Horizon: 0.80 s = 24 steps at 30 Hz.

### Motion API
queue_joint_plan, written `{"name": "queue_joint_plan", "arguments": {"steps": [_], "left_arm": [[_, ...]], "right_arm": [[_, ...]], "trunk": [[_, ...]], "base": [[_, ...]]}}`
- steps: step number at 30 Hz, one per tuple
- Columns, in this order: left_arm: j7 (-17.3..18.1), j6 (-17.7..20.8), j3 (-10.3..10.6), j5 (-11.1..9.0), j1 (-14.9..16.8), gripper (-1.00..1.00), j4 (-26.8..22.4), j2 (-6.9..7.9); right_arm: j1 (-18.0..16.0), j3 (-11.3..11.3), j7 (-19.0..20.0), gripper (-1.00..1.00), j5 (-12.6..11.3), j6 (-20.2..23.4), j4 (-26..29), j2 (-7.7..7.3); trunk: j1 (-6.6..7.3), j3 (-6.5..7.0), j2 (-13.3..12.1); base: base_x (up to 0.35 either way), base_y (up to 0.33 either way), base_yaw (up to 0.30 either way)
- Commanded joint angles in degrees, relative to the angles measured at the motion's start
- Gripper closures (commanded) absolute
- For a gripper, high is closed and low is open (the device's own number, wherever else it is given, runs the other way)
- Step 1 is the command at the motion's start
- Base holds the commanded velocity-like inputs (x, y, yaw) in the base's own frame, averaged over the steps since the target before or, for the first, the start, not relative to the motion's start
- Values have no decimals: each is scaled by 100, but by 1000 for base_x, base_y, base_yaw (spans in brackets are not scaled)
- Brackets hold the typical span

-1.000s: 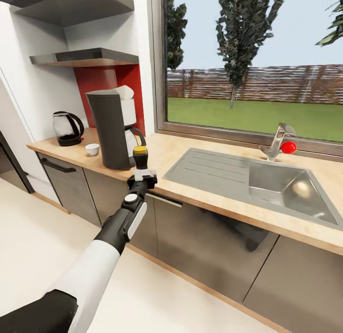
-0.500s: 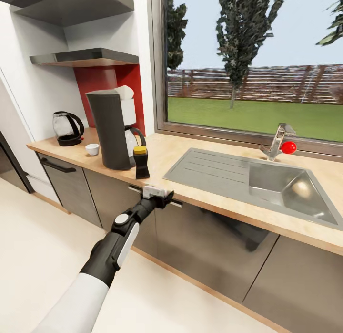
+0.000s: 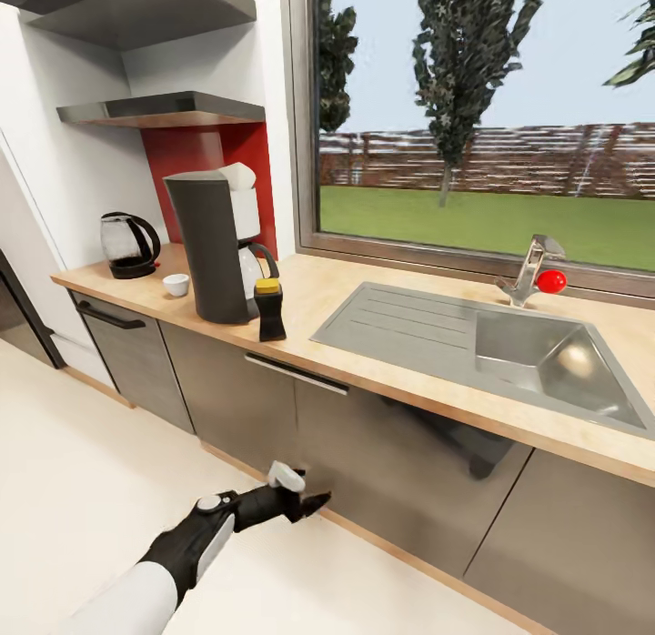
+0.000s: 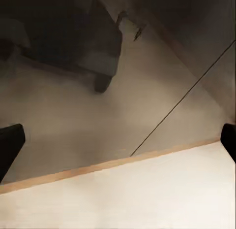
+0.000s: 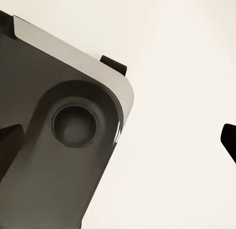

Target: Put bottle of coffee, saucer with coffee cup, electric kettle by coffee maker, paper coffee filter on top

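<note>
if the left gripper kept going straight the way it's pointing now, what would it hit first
Most likely the glossy dark-grey cabinet front below the countertop: the left gripper, open and low over the floor, points at it. Depth is hard to judge.

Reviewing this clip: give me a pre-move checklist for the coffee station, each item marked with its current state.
1. Bottle of coffee upright on the countertop beside the coffee maker: ok.
2. Left gripper open and empty, low in front of the cabinets: ok.
3. Paper coffee filter on top of the coffee maker: ok.
4. Coffee cup on a saucer: cannot tell.
5. Electric kettle next to the coffee maker: not ok, the cup stands between them.
</note>
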State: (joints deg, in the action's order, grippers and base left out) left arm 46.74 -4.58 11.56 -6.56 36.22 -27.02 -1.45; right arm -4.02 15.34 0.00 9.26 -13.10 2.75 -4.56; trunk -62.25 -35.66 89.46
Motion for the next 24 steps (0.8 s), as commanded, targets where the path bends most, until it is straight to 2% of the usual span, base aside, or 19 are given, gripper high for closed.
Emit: {"name": "queue_joint_plan", "arguments": {"steps": [1, 3, 5, 7, 9, 11, 12, 13, 17, 20, 24], "left_arm": [[8, -246, 31, -63, 9, -100, 616, 73], [1, -426, 18, -80, 8, -100, 1280, 220], [-10, -494, -9, -148, 8, -100, 1643, 340], [-24, -565, -78, -513, -20, -100, 2188, 592], [-27, -581, -96, -725, -132, -100, 2320, 700], [-43, -597, -114, -1003, -494, -100, 2456, 849], [-58, -599, -117, -1042, -569, -100, 2475, 891], [-185, -602, -122, -1122, -743, -100, 2513, 1027], [-514, -606, -125, -1174, -995, -100, 2537, 1132], [-1034, -607, -126, -1209, -1192, -100, 2550, 1172], [-1118, -606, -133, -1250, -1219, -100, 2552, 1179]], "right_arm": [[-3, -22, 0, -100, 59, -16, -2, -1], [-3, -25, 0, -100, 55, -16, -2, -3], [-3, -29, 0, -100, 53, -17, -2, -5], [-3, -39, 0, -100, 48, -17, 2, -30], [-3, -44, 0, -100, 41, -17, 7, -48], [-3, -55, -5, -100, 27, -19, 25, -73], [-3, -58, -6, -100, 25, -24, 35, -83], [-3, -64, -7, -100, 18, -86, 64, -121], [-3, -71, -8, -100, 12, -208, 82, -150], [-3, -75, -9, -100, 7, -300, 92, -172], [-3, -75, -9, -100, 6, -315, 94, -175]], "trunk": [[1, -4, 3], [1, -4, 3], [1, -4, 3], [1, -4, 3], [1, -4, 3], [1, -4, 3], [1, -4, 3], [1, -4, 3], [1, -4, 3], [1, -4, 3], [1, -4, 3]], "base": [[0, 0, 0], [0, 0, 0], [0, 0, 0], [0, 0, 0], [0, 0, 0], [0, 0, 0], [0, 0, 0], [0, 0, 0], [0, 0, 0], [0, 0, 0], [0, 0, 0]]}}
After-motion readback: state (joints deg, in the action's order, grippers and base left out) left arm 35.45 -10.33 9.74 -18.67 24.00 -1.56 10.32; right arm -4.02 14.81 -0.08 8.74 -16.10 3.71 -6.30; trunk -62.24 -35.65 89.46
